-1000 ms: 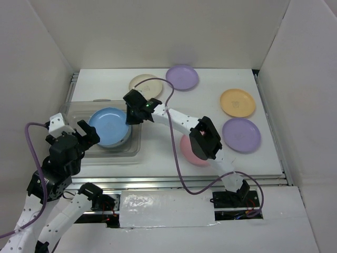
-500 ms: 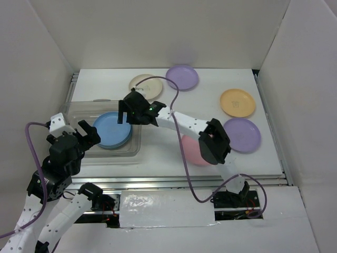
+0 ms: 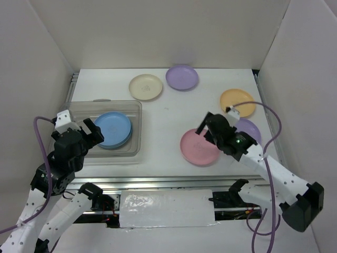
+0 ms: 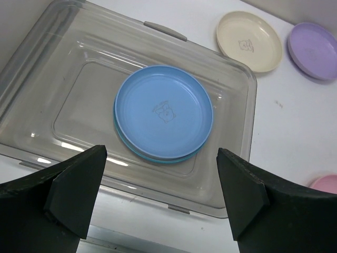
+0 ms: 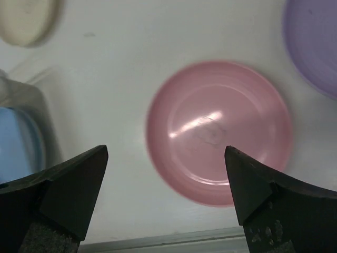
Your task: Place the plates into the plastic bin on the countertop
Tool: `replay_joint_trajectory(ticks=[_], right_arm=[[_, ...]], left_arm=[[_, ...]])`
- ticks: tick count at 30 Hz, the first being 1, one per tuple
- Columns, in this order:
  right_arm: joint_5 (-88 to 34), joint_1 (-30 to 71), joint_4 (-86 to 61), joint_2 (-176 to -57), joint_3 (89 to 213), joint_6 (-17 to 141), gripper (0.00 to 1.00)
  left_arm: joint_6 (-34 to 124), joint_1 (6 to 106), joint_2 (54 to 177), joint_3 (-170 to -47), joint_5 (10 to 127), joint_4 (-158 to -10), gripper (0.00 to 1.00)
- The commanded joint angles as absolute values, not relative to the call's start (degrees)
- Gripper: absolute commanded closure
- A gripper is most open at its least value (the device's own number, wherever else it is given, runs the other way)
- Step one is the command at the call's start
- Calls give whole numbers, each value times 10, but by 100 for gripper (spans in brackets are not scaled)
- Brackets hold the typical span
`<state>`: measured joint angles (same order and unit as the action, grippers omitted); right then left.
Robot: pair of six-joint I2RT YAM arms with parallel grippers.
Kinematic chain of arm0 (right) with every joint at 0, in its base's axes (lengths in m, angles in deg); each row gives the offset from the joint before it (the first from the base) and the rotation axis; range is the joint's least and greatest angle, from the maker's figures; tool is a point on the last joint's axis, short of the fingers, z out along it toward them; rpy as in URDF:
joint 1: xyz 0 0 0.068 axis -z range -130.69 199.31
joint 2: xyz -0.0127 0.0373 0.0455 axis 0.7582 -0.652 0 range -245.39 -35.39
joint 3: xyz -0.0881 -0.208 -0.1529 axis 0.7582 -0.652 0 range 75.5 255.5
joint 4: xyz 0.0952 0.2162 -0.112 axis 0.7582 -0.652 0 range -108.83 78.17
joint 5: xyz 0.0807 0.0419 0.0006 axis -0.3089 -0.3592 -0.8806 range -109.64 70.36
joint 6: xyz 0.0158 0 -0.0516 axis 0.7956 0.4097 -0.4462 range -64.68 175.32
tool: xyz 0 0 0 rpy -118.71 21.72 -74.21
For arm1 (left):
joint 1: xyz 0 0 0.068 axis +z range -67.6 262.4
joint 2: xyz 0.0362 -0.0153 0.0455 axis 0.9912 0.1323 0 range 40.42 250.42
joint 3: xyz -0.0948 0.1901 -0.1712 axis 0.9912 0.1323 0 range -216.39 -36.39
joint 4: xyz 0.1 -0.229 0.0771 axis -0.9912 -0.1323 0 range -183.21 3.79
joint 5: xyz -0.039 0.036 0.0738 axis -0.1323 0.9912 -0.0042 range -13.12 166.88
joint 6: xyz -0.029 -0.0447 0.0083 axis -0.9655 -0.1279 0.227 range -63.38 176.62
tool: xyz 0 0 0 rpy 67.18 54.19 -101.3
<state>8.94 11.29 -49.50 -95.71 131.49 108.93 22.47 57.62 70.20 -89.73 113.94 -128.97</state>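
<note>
The clear plastic bin (image 3: 134,153) (image 4: 242,132) sits at the left of the white countertop (image 3: 174,113) with a blue plate (image 3: 113,129) (image 4: 163,110) flat inside; a second rim shows just under it. My left gripper (image 3: 84,129) (image 4: 160,174) hangs open over the bin's near edge, empty. The right gripper (image 3: 211,124) (image 5: 166,174) is open and empty above the pink plate (image 3: 197,148) (image 5: 218,129). Also loose on the countertop are a cream plate (image 3: 146,87), a lilac plate (image 3: 182,77), an orange plate (image 3: 237,102), and a second lilac plate (image 3: 251,129) partly hidden by the right arm.
White walls close in the countertop on the left, back and right. A metal rail (image 3: 174,183) runs along the near edge, in front of the arm bases. The right arm reaches in from the bottom right, its purple cable (image 3: 271,158) looping above it.
The right gripper opened and left the blue plate in the bin, then swung back right to hover over the pink plate. The left arm barely moved.
</note>
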Motion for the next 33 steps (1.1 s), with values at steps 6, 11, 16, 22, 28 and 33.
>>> replay_joint_trajectory(ticks=[6, 11, 16, 22, 28, 33], right_arm=[[-4, 228, -494, -801, 1072, 1168, 0], [-57, 293, -444, -840, 1017, 1143, 3], [-96, 318, -388, -909, 991, 1137, 10], [-99, 312, -365, -943, 986, 1132, 71], [-102, 274, -371, -910, 1006, 1138, 100], [-19, 150, -456, -914, 1170, 1151, 100]], left_arm=[[249, 579, 721, -903, 1110, -1264, 1], [252, 579, 719, -901, 1103, -1261, 1], [251, 579, 718, -902, 1103, -1263, 1], [249, 579, 707, -902, 1107, -1263, 1], [249, 579, 710, -902, 1108, -1266, 1], [243, 578, 713, -904, 1119, -1272, 1]])
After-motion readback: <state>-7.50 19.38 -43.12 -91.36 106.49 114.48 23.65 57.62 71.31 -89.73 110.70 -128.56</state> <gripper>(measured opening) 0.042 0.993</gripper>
